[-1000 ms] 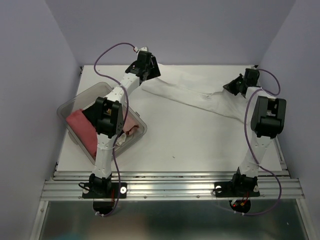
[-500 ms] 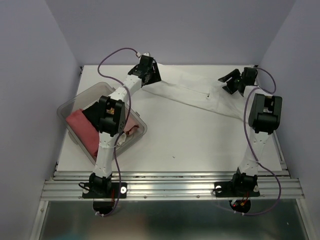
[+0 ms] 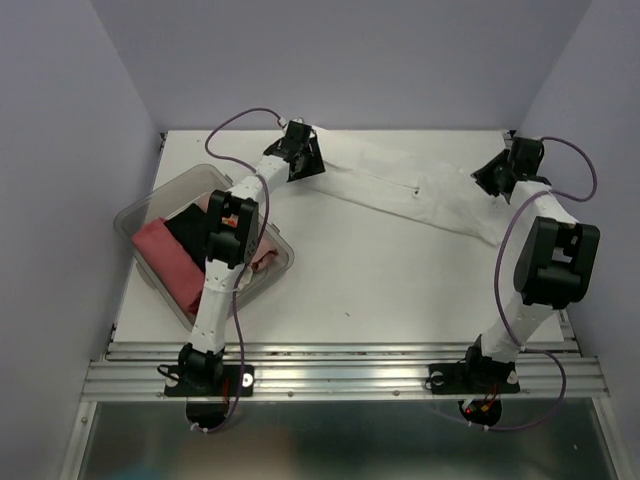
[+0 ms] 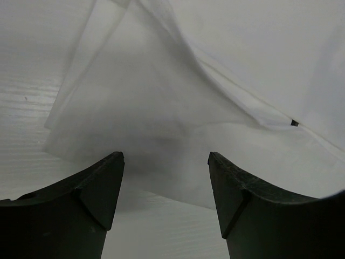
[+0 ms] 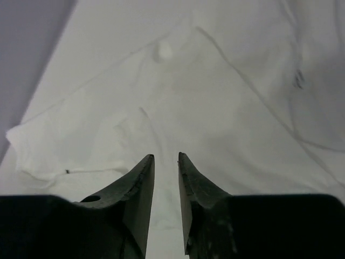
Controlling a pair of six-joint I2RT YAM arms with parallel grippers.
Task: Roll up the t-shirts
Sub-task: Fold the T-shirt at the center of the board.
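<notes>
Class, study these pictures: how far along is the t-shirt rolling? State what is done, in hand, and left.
Done: the white t-shirt lies stretched across the far side of the table. In hand: the left pincer and right pincer hover open over its ends, gripping nothing. Left: nothing is rolled yet; a salmon-pink t-shirt waits in the clear tub.

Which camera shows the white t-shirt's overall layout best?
Top external: the whole white t-shirt lies as a long band across the far side of the table. The left wrist shows only a folded corner; the right wrist only a wrinkled patch.
</notes>
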